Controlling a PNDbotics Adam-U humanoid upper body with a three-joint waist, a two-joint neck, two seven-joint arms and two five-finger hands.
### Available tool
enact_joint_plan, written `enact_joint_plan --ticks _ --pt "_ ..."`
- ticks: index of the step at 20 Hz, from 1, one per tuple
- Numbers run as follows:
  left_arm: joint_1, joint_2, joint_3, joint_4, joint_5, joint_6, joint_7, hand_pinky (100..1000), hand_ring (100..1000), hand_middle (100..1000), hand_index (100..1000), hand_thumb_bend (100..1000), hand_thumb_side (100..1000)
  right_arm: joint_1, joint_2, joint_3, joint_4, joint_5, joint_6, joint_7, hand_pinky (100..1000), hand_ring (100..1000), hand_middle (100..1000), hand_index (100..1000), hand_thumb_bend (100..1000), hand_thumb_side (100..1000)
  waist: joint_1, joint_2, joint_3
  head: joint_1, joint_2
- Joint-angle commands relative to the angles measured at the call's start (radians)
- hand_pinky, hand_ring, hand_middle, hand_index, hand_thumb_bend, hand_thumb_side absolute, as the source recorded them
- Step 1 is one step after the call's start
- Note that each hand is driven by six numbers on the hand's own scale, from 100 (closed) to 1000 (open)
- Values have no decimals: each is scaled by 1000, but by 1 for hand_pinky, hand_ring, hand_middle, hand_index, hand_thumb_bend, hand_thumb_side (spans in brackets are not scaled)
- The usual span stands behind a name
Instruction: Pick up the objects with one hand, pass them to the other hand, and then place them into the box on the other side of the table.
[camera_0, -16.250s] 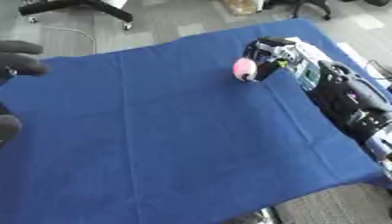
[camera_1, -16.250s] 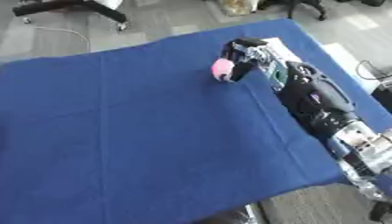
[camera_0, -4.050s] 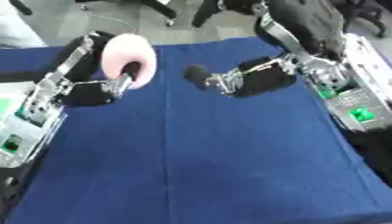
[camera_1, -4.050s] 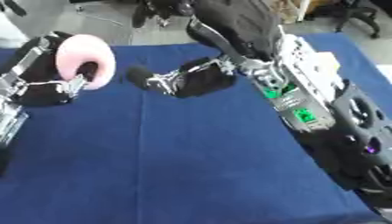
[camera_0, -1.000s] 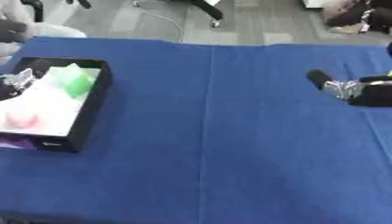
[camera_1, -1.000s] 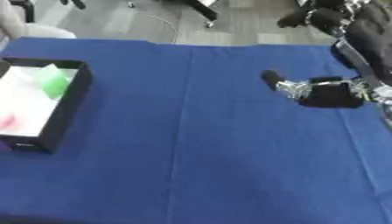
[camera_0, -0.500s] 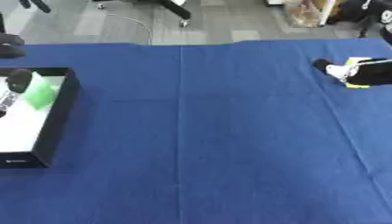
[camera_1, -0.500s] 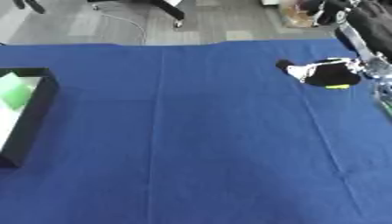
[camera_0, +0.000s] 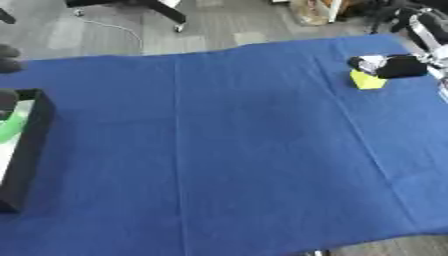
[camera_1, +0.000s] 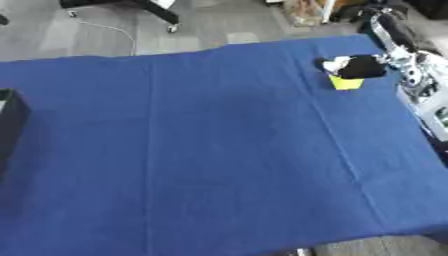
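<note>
Left eye view: right hand (camera_0: 395, 65) is set over a yellow block (camera_0: 367, 80) on the table (camera_0: 227, 150) for pickup; whether its fingers are clenched cannot be told.

A blue cloth (camera_0: 227, 150) (creased) covers the table.

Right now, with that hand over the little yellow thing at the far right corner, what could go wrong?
The yellow object lies close to the blue cloth's far right edge, so a clumsy touch from the right hand might nudge it off the table. The hand also covers part of it, so a poor hold may go unnoticed. The black box sits at the far left, a long carry with a handover.
</note>
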Motion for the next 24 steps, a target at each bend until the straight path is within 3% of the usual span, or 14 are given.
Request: enact_joint_plan --ticks 1,10,24 --pt "-25 -10 -13 -22 11 0 -19 773 682 693 774 515 658 -54 -32 -11 112 -9 6 1 831 745 777 878 585 438 -3 -10 0 -17 -2" --pt "-34 -50 -44 -13 22 1 -66 774 682 692 773 504 671 -170 13 -15 426 -27 46 -99 827 735 771 876 591 435 7 -4 13 -45 -2" --pt "-45 -77 -58 -16 29 0 -85 774 682 692 774 495 684 -261 77 -17 650 -45 11 -101 819 711 743 872 594 425 18 15 42 -79 -2"
